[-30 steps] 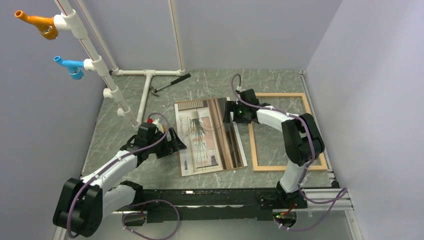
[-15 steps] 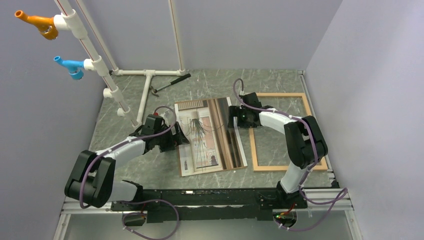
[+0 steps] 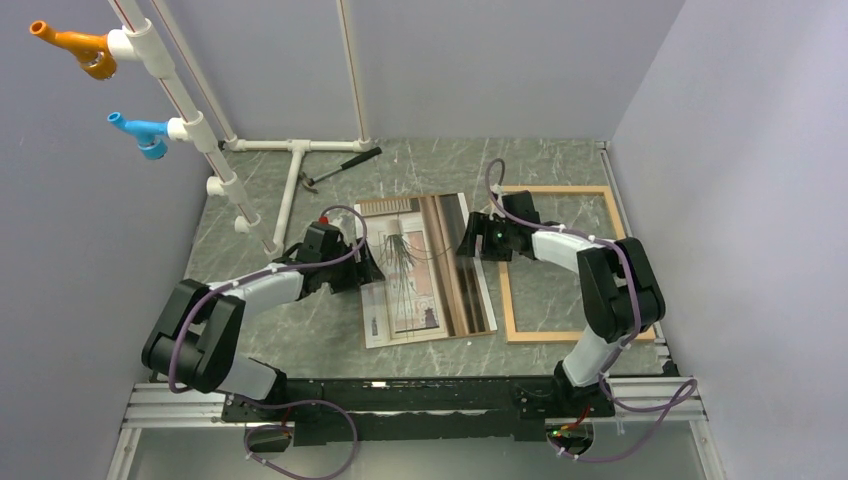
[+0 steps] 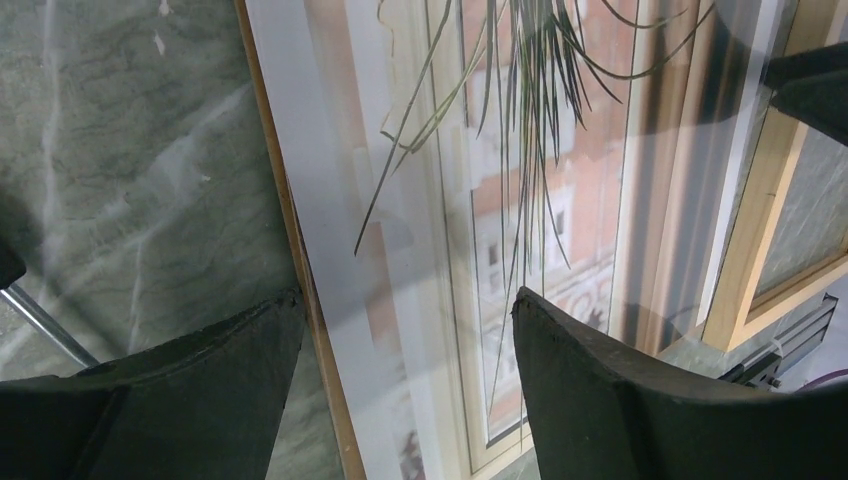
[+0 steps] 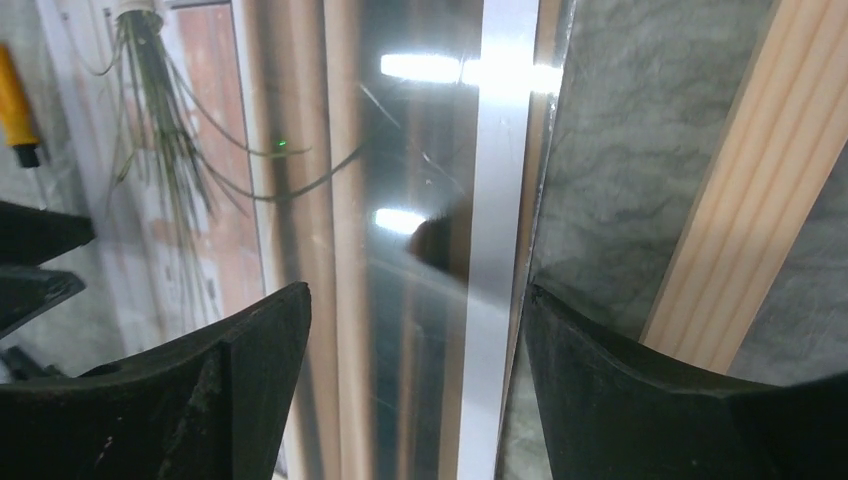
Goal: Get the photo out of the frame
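Observation:
The photo [image 3: 425,270], a beige-and-brown print with a dark wispy plant and a glossy surface, lies flat mid-table. The empty light-wood frame [image 3: 575,265] lies just right of it, with table showing through. My left gripper [image 3: 365,265] is at the photo's left edge. In the left wrist view it is open [image 4: 408,300], one finger over the table and the other over the photo [image 4: 520,200]. My right gripper [image 3: 468,240] is open [image 5: 417,292] astride the photo's right edge [image 5: 490,200], with the frame's rail [image 5: 740,200] beside it.
A hammer [image 3: 340,167] and a white pipe structure [image 3: 290,190] lie at the back left. Orange [image 3: 75,45] and blue [image 3: 140,130] fittings stick out from a slanted pipe. A small orange-handled tool [image 5: 12,100] lies left of the photo. Walls enclose the table.
My left arm has shifted a little toward the back, its gripper still at the photo's left edge. My right gripper has shifted slightly, still at the photo's right edge.

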You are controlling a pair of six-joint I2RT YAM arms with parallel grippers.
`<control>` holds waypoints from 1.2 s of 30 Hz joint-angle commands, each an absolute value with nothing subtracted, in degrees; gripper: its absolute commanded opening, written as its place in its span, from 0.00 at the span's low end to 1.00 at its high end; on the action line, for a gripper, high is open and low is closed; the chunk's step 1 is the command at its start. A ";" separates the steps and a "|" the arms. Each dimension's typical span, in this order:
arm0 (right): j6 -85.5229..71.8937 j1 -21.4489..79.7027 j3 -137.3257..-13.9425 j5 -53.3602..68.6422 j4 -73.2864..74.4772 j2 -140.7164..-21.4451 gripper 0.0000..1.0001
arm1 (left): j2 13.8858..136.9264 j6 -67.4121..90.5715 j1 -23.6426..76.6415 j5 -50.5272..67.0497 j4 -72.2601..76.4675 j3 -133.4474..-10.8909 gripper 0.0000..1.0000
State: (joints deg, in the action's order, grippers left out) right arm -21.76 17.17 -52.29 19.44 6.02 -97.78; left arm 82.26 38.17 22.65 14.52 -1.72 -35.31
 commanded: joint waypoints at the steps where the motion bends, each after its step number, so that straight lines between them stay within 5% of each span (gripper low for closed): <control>1: -25.67 15.10 -49.39 29.21 1.19 -93.87 0.78 | 84.69 36.94 23.01 10.51 -3.67 -32.88 0.81; 10: -28.12 14.94 -48.73 33.46 0.30 -90.61 0.77 | 81.26 36.98 22.92 9.05 -4.44 -31.93 0.83; 17: -29.49 15.01 -49.03 37.03 -1.69 -93.26 0.77 | 78.01 36.90 22.96 5.74 -7.91 -32.04 0.95; 25: -21.59 15.05 -51.94 19.57 14.32 -90.88 0.80 | 77.54 33.10 23.00 5.63 -15.50 -37.07 0.99; 36: -24.10 21.08 -41.57 13.79 24.27 -76.29 0.76 | 67.51 32.43 25.78 0.17 -25.41 -38.55 0.99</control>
